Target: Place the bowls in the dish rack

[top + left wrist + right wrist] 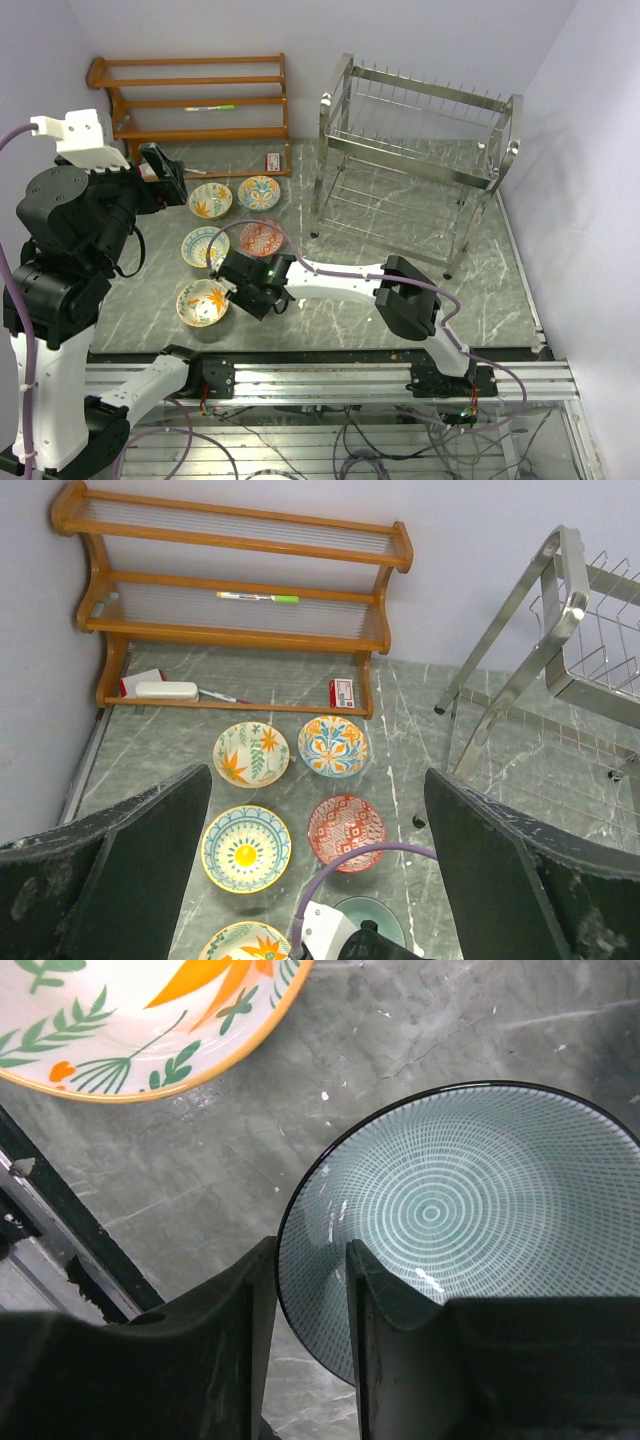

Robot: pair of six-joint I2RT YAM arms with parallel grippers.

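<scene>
Bowls (246, 852): straddling the rim of the mint bowl (470, 1220) with the right gripper (310, 1260), clamp unclear, holding the left gripper (318, 810) agape, next needing a pinch and lift into the dish rack (415, 160).

bowls (251, 753): 6 | dish rack (572, 580): 1 | wooden shelf (240, 633): 1 | robot arms (330, 280): 2

Five painted bowls (210, 200) lie in two columns left of centre. The right gripper (232, 284) sits low just right of the nearest bowl. The left gripper (165, 172) hangs by the far-left bowl. The dish rack (415, 150) stands far right, a wooden shelf (190, 100) far left.
</scene>
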